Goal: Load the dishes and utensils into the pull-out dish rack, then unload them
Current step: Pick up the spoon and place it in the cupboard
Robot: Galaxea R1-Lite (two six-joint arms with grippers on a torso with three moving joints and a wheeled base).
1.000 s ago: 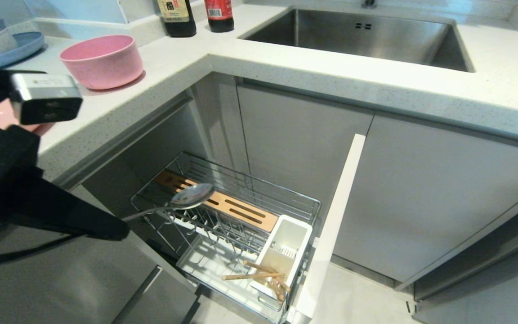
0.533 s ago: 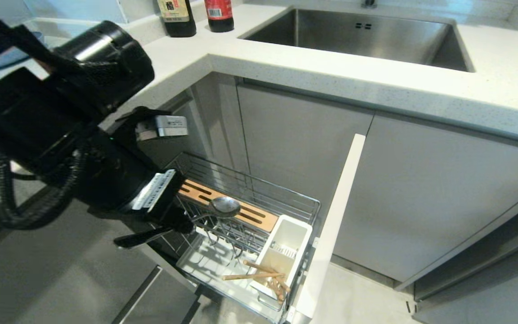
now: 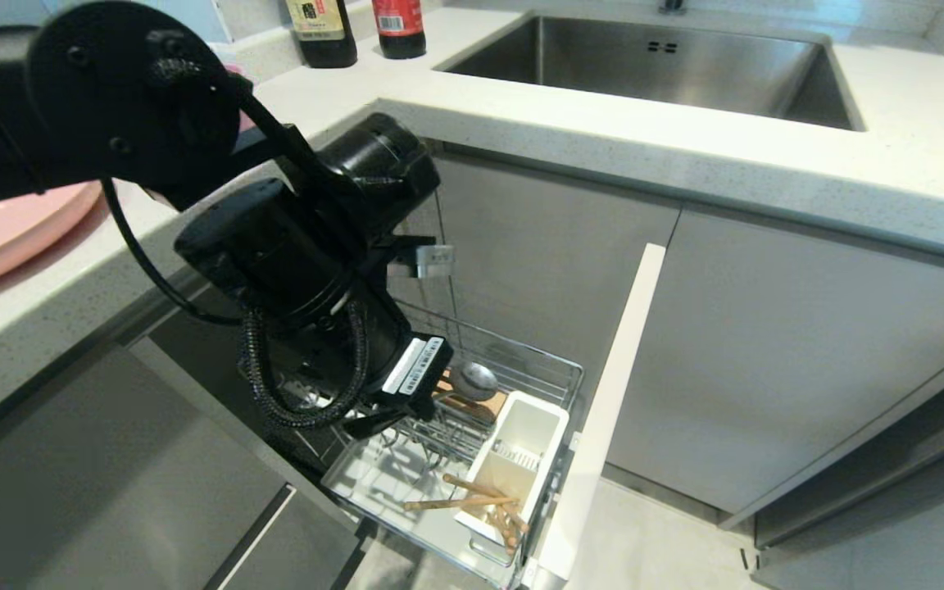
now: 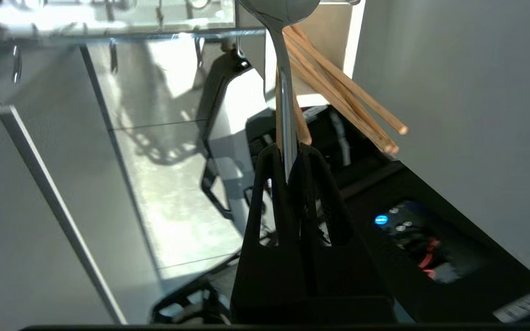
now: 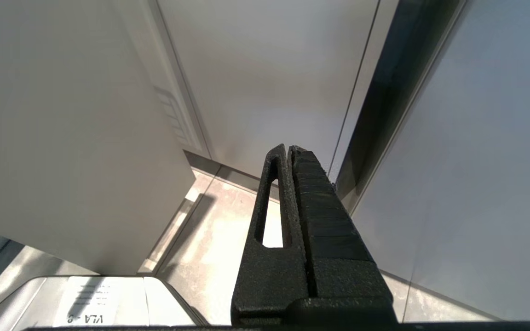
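Over the dish rack, left jaws clamped on spoon handle — bowl seemingly near utensil cup.

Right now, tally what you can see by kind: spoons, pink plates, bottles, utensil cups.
Spoons: 1, the spoon, held in the left end effector
Pink plates: 1, the pink plate on the counter
Bottles: 2, the dark bottle and the red-labelled bottle
Utensil cups: 1, the white utensil cup
Total: 5
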